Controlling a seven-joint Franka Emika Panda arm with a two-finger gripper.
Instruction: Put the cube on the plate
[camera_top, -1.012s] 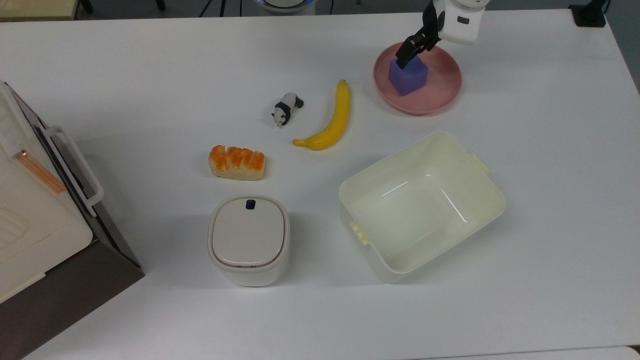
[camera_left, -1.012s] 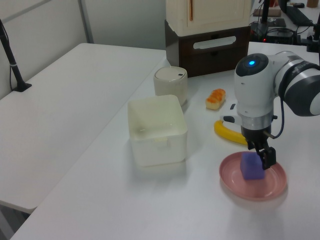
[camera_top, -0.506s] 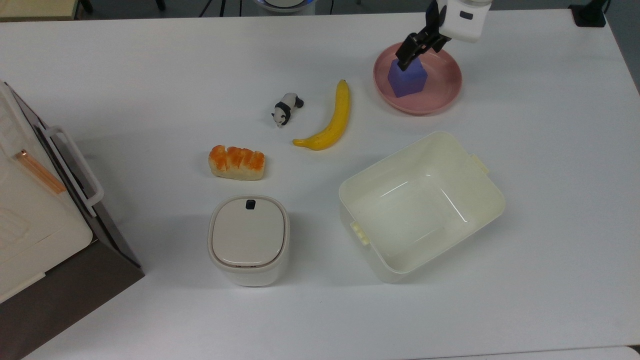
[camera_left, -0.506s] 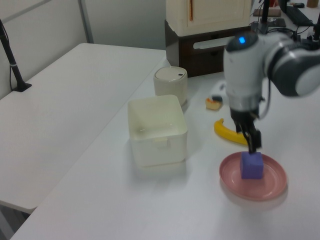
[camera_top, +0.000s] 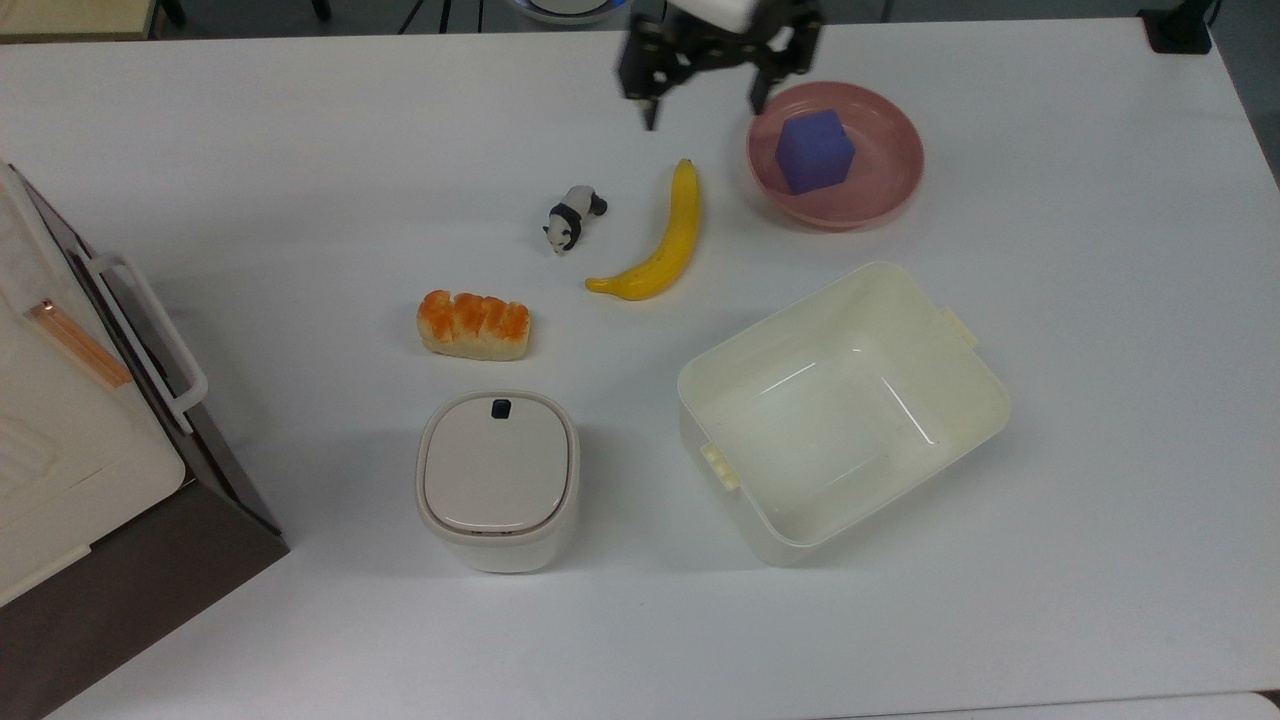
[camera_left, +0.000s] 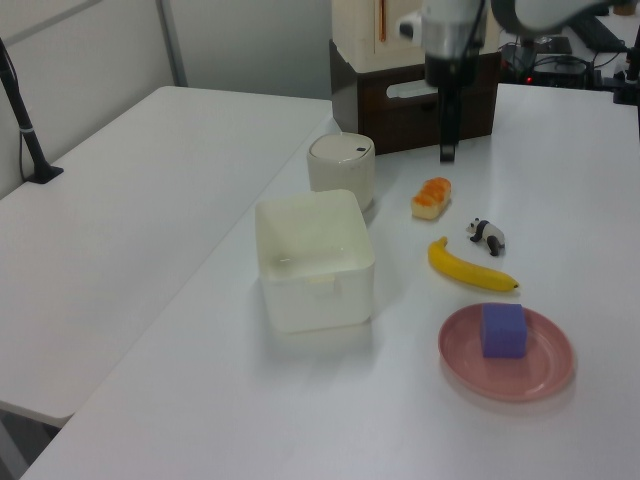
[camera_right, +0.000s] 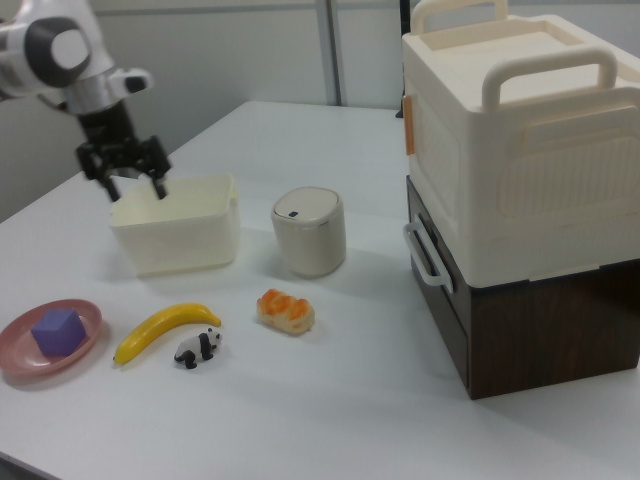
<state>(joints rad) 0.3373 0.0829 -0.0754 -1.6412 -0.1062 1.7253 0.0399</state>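
Cube (camera_top: 815, 150) resting inside plate (camera_top: 880, 195), upright, untouched. Gripper (camera_top: 703, 105) raised well apart above tabletop (camera_top: 300, 150), fingers spread, holding nothing.

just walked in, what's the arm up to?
It looks done with the placing. The cube sits on the pink plate, clear of the arm. The gripper hangs in the air above the table with open fingers, holding nothing, away from the plate and toward the top view's left of it. The banana, the panda figure, the toy bread, the lidded bin and the cream tub lie untouched on the table.
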